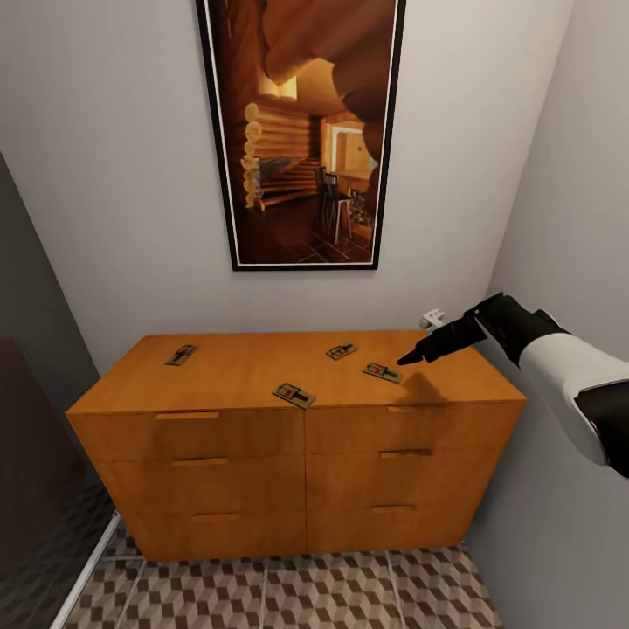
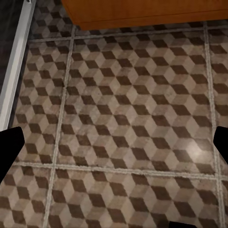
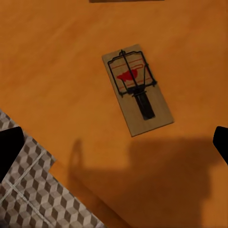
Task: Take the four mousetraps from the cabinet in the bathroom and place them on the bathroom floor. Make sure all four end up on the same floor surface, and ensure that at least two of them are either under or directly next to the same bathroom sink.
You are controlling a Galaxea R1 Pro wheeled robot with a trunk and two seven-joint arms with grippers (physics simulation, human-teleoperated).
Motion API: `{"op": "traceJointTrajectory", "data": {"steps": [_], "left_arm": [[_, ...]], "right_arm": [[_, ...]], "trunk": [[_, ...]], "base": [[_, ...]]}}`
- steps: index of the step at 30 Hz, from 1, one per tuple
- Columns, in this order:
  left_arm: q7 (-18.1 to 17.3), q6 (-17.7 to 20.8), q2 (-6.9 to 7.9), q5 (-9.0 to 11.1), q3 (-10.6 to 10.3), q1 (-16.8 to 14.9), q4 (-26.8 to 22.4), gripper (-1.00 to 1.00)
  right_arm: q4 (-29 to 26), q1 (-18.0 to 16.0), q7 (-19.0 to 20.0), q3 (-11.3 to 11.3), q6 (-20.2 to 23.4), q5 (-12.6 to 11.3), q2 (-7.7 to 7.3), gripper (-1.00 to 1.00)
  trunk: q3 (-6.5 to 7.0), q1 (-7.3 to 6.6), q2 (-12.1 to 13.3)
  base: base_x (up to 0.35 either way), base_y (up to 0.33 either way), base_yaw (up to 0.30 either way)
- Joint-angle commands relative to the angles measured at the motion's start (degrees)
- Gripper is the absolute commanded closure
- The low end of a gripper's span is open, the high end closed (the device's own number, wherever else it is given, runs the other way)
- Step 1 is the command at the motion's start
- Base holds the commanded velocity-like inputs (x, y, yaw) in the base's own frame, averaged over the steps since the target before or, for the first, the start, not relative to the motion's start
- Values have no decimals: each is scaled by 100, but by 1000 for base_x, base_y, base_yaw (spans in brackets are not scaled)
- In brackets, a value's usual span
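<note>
From the head camera, the orange-brown cabinet [image 1: 297, 437] stands against the pale wall under a tall framed picture [image 1: 301, 131] of a log-cabin room. All four mousetraps lie flat on its top: one far over on the left near the back [image 1: 181, 355], one near the front edge about the middle [image 1: 294, 395], one further back to the right of centre [image 1: 342, 351], and one just beside it toward the front [image 1: 383, 373]. The right gripper [image 1: 409, 358] reaches in from the right on its black-and-white arm, its dark tip hanging just above the cabinet top, close beside that last trap but not touching it; its shadow falls on the wood. From this angle the fingers look drawn together into one point, though I can't be sure. The bathroom floor [image 1: 288, 594] with its cube pattern shows below the drawers.

The left wrist camera looks down on the patterned floor tiles [image 2: 123, 123], with the cabinet's lower edge [image 2: 142, 12] at one side. The left gripper's dark fingertips [image 2: 9, 147] sit wide apart at the edges, empty.

The right wrist camera looks down on one mousetrap [image 3: 137, 89] lying on the cabinet top [image 3: 52, 61], between the spread, empty fingertips [image 3: 9, 145]; floor tile [image 3: 33, 190] shows past the cabinet's edge
</note>
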Motion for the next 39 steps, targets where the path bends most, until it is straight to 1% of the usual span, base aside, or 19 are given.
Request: {"op": "traceJointTrajectory", "data": {"steps": [1, 6, 8, 12, 24, 39], "left_arm": [[-2, -36, 1, -7, 27, -10, 23, -100], [-2, -33, 1, -7, 27, -10, 23, -100], [-2, -36, 1, -7, 27, -10, 23, -100], [-2, -37, -1, -7, 27, -10, 22, -100], [-2, -35, 1, -7, 27, -10, 23, -100], [-2, -30, 1, -7, 27, -10, 23, -100]], "right_arm": [[9, 0, 32, -33, 42, 53, 6, -100], [62, 4, 36, -40, -8, 47, 8, -100], [144, 9, 37, -42, -163, 43, -2, -100], [257, 10, 38, -42, -272, 48, -12, -100], [410, 10, 38, -42, -375, 37, -20, -100], [730, 10, 38, -49, -752, 37, -41, -100]], "trunk": [[-6, 0, -3], [-6, 0, -3], [-6, 0, -3], [-6, 0, -3], [-6, 0, -3], [-6, 0, -3]], "base": [[1, 1, 0], [0, 0, 0], [0, 0, 0], [2, 0, 0], [98, 80, 0], [5, 4, 0]]}}
